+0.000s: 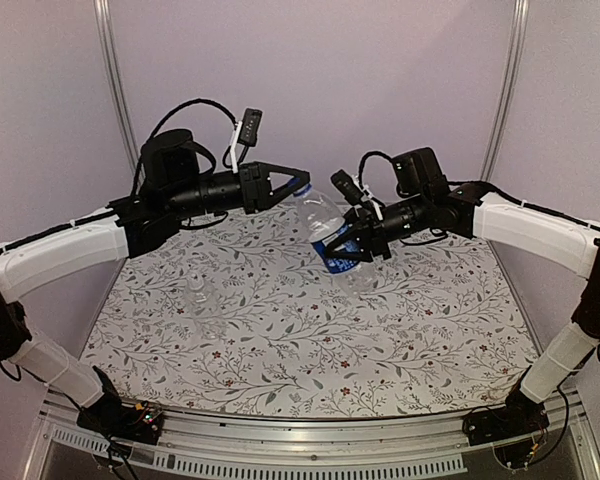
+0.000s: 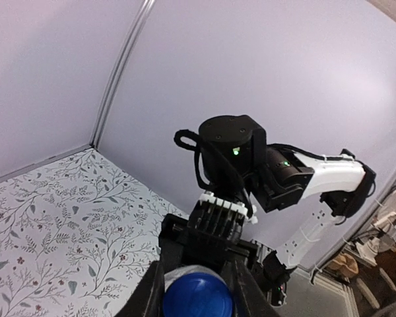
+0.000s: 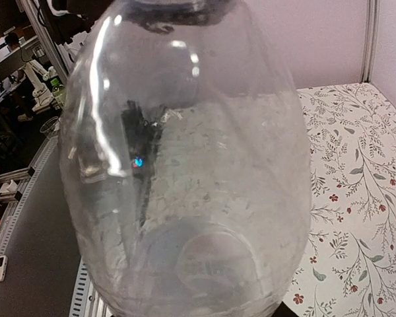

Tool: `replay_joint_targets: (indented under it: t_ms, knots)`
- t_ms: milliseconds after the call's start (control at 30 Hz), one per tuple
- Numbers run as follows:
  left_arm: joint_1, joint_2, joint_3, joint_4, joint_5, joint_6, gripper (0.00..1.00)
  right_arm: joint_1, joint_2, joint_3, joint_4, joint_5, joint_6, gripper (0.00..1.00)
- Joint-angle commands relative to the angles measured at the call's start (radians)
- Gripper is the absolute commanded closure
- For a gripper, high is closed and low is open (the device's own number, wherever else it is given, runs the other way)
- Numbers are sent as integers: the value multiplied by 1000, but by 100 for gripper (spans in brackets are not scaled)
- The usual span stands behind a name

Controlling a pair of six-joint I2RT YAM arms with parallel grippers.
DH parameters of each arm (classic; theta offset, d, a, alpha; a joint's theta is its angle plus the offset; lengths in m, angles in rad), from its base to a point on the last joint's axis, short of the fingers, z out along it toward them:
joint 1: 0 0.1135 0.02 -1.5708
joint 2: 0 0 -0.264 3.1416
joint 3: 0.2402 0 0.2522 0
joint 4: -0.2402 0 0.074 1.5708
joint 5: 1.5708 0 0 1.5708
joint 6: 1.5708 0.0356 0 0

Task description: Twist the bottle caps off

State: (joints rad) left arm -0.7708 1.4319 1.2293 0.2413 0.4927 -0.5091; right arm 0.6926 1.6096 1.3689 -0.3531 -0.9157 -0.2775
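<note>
Left tool (image 1: pixel 298 184), held level, clamps blue cap (image 2: pixel 198 296) — right tool (image 1: pixel 348 250) grips tilted bottle (image 1: pixel 323 222).

One labelled bottle (image 1: pixel 318 215), one clear bottle (image 1: pixel 198 298), one blue cap (image 2: pixel 198 295), perhaps second.

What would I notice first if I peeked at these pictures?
A water bottle hangs in the air in the middle, held between two robot arms. The right arm's fingers clamp its labelled belly, and the left arm's fingers pinch its bright blue cap. A smaller clear bottle stands alone on the left side of the flowery table.
</note>
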Motion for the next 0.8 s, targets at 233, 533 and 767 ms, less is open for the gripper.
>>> replay_joint_targets:
  t_ms: [233, 533, 767]
  knots:
    - [-77, -65, 54, -157, -411, -30, 83, 8, 18, 16, -25, 72, 20, 62]
    - [-75, -54, 44, -115, -340, 42, 51, 8, 17, 16, -26, 63, 18, 63]
    - [-68, -74, 39, -102, -316, 109, 25, 8, 16, 15, -26, 43, 12, 63]
